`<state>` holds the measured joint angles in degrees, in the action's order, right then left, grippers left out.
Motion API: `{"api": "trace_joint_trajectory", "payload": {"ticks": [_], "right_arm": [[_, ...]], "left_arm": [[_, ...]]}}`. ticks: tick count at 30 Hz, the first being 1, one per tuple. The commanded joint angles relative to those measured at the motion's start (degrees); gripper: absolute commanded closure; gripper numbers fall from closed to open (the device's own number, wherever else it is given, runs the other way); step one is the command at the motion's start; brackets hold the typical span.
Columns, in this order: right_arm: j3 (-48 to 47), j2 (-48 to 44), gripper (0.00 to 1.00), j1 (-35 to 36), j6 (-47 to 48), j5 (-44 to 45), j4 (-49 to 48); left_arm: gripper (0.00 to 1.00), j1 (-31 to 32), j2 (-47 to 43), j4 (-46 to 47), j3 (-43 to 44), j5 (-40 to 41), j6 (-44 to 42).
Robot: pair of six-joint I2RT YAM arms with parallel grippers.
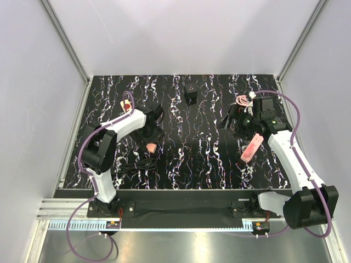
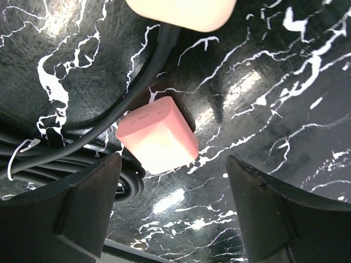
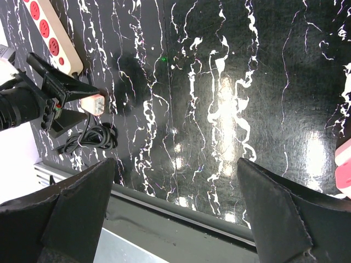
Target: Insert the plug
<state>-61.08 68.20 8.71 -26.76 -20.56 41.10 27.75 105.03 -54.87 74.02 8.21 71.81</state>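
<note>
A pink plug (image 1: 151, 147) lies on the black marbled table, the power strip's black cable (image 1: 134, 164) coiled to the near left. In the left wrist view the plug (image 2: 157, 136) lies just ahead of my open left gripper (image 2: 173, 219), between and beyond the fingertips, not held. A cream power strip with red sockets (image 1: 127, 104) lies behind the left arm; its end (image 2: 181, 13) shows past the plug. My left gripper (image 1: 152, 131) hovers over the plug. My right gripper (image 1: 229, 121) is open and empty at the right; in its own view it (image 3: 175, 219) looks across at the strip (image 3: 52, 33) and plug (image 3: 93, 104).
A small black block (image 1: 191, 96) stands at the back middle. A pink and white bar-shaped object (image 1: 251, 147) lies under the right arm. Grey walls close in the table on three sides. A metal rail runs along the near edge (image 3: 181, 211).
</note>
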Motion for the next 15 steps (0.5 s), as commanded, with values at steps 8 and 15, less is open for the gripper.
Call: {"api": "trace_joint_trajectory", "payload": {"ticks": [8, 15], "right_arm": [[0.2, -1.6, 0.01, 0.6, -0.2, -1.8, -2.3], [0.8, -1.6, 0.01, 0.6, -0.1, -2.1, -2.5]], "left_arm": [[0.3, -0.3, 2.1, -0.5, 0.2, 4.0, 1.8], [0.53, -0.3, 4.6, 0.2, 0.2, 4.7, 0.1]]}}
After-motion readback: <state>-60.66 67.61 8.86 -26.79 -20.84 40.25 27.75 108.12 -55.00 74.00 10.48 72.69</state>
